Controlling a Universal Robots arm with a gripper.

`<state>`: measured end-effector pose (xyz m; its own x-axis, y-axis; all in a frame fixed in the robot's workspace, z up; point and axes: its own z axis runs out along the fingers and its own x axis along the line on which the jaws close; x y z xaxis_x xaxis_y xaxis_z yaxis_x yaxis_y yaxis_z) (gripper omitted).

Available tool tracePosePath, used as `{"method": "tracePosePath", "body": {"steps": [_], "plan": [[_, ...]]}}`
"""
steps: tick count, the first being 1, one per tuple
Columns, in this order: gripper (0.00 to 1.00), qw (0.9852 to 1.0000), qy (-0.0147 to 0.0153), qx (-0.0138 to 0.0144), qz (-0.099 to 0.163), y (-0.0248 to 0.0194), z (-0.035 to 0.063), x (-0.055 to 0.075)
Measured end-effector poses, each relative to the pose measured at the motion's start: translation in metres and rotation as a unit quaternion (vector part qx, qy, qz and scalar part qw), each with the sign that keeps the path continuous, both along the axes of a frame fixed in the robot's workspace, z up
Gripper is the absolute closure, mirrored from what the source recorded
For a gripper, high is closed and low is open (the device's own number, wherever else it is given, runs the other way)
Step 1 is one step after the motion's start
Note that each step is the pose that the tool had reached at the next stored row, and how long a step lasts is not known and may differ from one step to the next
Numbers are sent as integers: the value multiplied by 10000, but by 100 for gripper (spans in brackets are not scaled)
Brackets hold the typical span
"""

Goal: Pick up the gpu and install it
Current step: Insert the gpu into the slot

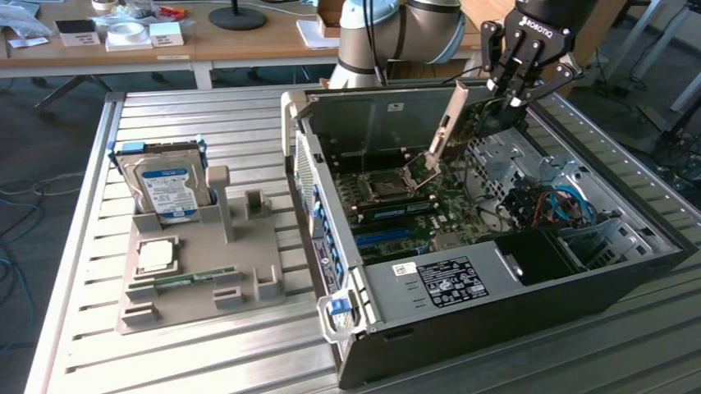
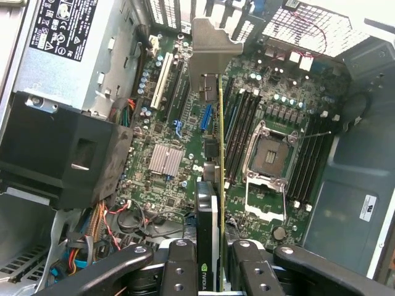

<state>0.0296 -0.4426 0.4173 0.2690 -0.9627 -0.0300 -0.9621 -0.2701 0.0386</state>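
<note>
Slatted table (image 1: 219,353) bears an open case (image 1: 493,328); gripper (image 1: 513,98) clamps the gpu (image 2: 207,209) above it; any tilt could scrape the board (image 2: 154,191).

A slatted grey metal table (image 1: 197,123) stands on a dark floor (image 1: 55,148) where loose cables (image 1: 22,193) trail; behind it runs a wooden desk (image 1: 241,41), with bright light toward the exterior view's right

The gpu (image 1: 474,123), in the pincer (image 1: 515,98), hangs over the motherboard (image 1: 408,207) inside the open case (image 1: 526,289)
</note>
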Motion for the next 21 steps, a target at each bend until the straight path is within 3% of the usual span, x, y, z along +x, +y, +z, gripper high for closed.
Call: {"method": "tracePosePath", "body": {"steps": [4, 10, 15, 20, 21], "plan": [[73, 10000, 0, 0, -19, 0, 0, 0], [73, 9989, 0, 0, -470, 0, -8, 0], [73, 9958, 0, 0, -918, 0, -19, 0], [73, 9909, 1, 0, -1346, 0, -29, 0], [73, 9908, 0, -1, -1350, 0, -29, 0]]}}
